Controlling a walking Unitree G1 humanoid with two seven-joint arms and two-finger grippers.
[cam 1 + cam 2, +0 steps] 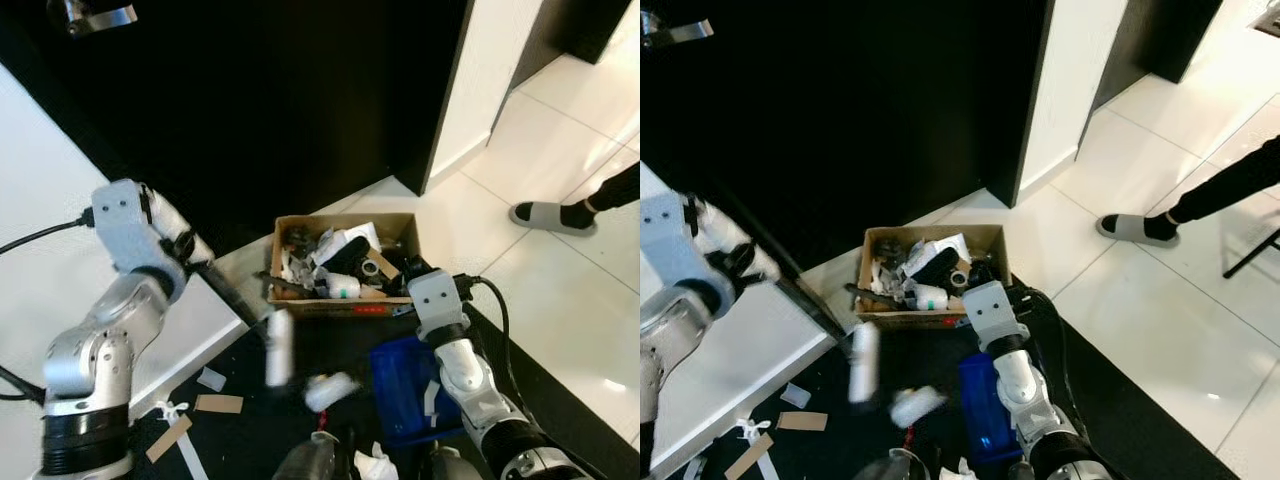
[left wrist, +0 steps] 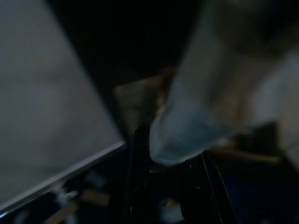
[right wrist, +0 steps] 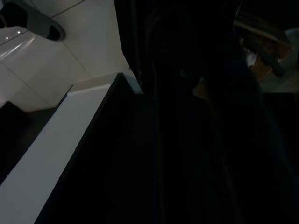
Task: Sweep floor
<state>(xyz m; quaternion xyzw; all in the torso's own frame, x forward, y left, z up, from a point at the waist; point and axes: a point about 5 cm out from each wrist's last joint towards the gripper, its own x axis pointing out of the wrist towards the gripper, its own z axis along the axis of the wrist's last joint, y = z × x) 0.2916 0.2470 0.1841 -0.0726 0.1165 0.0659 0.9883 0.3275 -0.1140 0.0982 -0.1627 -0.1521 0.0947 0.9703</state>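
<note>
Could scatter the scraps instead of gathering them: a quick, blurred stroke over the dark floor (image 1: 250,430) may flick light bits onto the white tiles (image 1: 560,300) or under the black wall (image 1: 300,110). Might also knock the cardboard box (image 1: 290,228), already heaped with rubbish, and tip more out. Could lose the grip on the white tube (image 1: 279,347) if swung too hard. Worth minding the person's slippered foot (image 1: 552,215) standing well apart on the tiles, in case of a wide swing or a step that way.

Dark and matt, lying straight below the robot, between the white board on the left and the pale tiles on the right. Littered at the near left with cardboard strips (image 1: 168,438) and small white shreds (image 1: 211,378); a white lump (image 1: 330,390) further in, just beside a blue dustpan (image 1: 395,372). Far from clean by the look of it, so early in the job.

Left gripper (image 1: 262,322) reaching down over the dark floor, long black fingers (image 2: 140,186) closed about the white tube, itself smeared by motion. Right gripper (image 1: 412,275) up against the near edge of the box, above the dustpan; too dark to tell how its fingers stand.
</note>
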